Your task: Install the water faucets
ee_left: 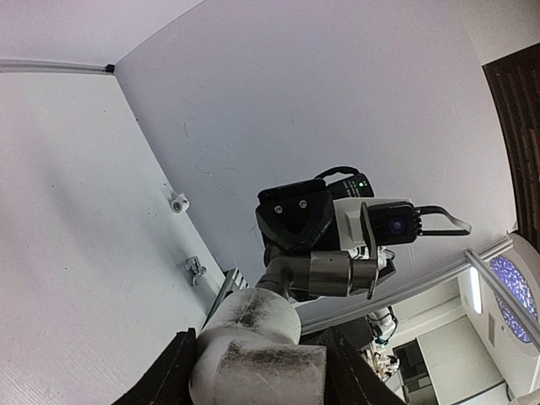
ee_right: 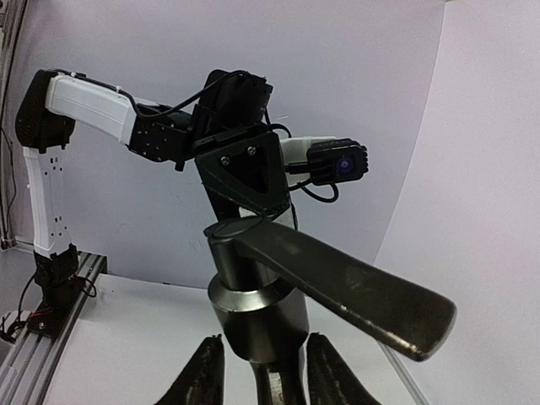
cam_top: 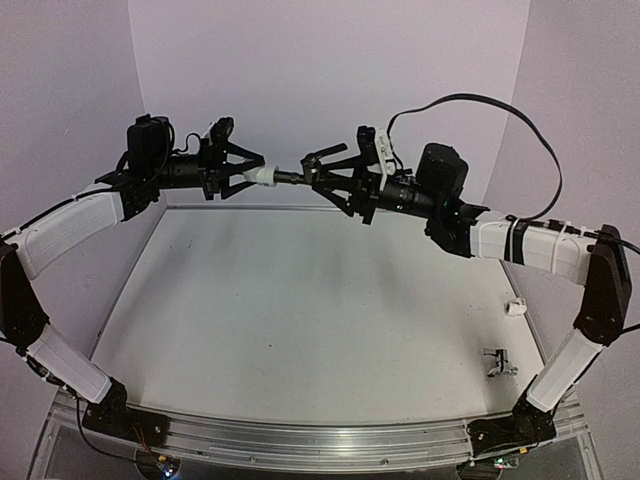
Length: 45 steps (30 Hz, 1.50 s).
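- dark faucet point(ee_right: 253, 316) clamped in right gripper point(cam_top: 318, 180), 12 o'clock
- white fitting point(cam_top: 264, 177) clenched in left gripper point(cam_top: 250, 175), touching it
- silver faucet point(cam_top: 495, 362) on table point(cam_top: 300, 320), 4 o'clock

The top view looks down from above and behind the arm bases, taking in the whole table point(cam_top: 300, 310) from afar. The left wrist view faces the right arm point(ee_left: 297, 218), with the white fitting point(ee_left: 249, 342) close at the bottom. The right wrist view faces the left arm point(ee_right: 89, 105), with the dark faucet point(ee_right: 270, 304) looming at lower centre. The top and left wrist views share the silver faucet point(cam_top: 495, 362).
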Motion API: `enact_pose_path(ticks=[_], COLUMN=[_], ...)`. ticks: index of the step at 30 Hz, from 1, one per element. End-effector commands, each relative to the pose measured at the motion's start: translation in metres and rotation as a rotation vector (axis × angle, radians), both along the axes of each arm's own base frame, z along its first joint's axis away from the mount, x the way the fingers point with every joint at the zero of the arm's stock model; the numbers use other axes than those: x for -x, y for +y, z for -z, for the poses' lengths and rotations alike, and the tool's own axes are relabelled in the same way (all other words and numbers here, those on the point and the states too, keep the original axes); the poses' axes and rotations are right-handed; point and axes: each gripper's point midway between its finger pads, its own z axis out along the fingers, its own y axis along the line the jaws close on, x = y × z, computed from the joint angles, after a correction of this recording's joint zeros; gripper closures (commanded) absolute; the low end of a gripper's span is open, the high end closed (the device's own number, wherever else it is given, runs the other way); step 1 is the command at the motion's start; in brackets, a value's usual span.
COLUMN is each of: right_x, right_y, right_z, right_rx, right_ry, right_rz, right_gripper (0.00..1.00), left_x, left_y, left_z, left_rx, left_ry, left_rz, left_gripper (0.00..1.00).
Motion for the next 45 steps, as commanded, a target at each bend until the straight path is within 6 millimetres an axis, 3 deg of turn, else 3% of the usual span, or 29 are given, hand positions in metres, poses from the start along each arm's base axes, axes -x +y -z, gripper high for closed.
enact_pose_path(ticks=[1, 5, 13, 16, 19, 28, 32, 38, 45], right_x=[0.008, 0.010, 0.002, -0.002, -0.006, -0.017, -0.028, -0.050, -0.062], right_y=[0.009, 0.015, 0.019, 0.019, 0.022, 0.019, 0.013, 0.002, -0.014], right_z=[-0.024, -0.024, -0.030, -0.031, -0.035, -0.034, -0.031, -0.019, -0.018], right_rx=[-0.056, -0.043, -0.072, -0.095, -0.123, -0.197, -0.233, -0.281, -0.367], right_ry=[-0.049, -0.057, 0.046, 0.153, 0.295, 0.740, 1.012, 1.473, 1.632], right_rz=[-0.041, -0.046, -0.025, -0.020, -0.048, -0.102, -0.146, -0.213, -0.189], right_gripper=[0.61, 0.59, 0.78, 0.92, 1.00, 1.00, 1.00, 1.00, 1.00], left_x=[0.014, 0.016, 0.022, 0.025, 0.028, 0.077, 0.087, 0.080, 0.063], left_y=[0.000, 0.001, 0.009, 0.013, 0.015, -0.004, -0.006, -0.014, -0.015], left_z=[-0.043, -0.044, -0.052, -0.058, -0.061, -0.051, -0.042, -0.023, -0.007], left_rx=[0.056, 0.058, 0.055, 0.046, 0.028, -0.003, 0.007, 0.024, 0.036], left_ry=[-0.143, -0.147, -0.268, -0.390, -0.534, -1.235, -1.451, -1.604, -1.641], left_rz=[0.038, 0.041, -0.015, -0.051, -0.071, 0.057, 0.107, 0.173, 0.215], left_gripper=[1.00, 1.00, 1.00, 1.00, 1.00, 1.00, 1.00, 1.00, 1.00])
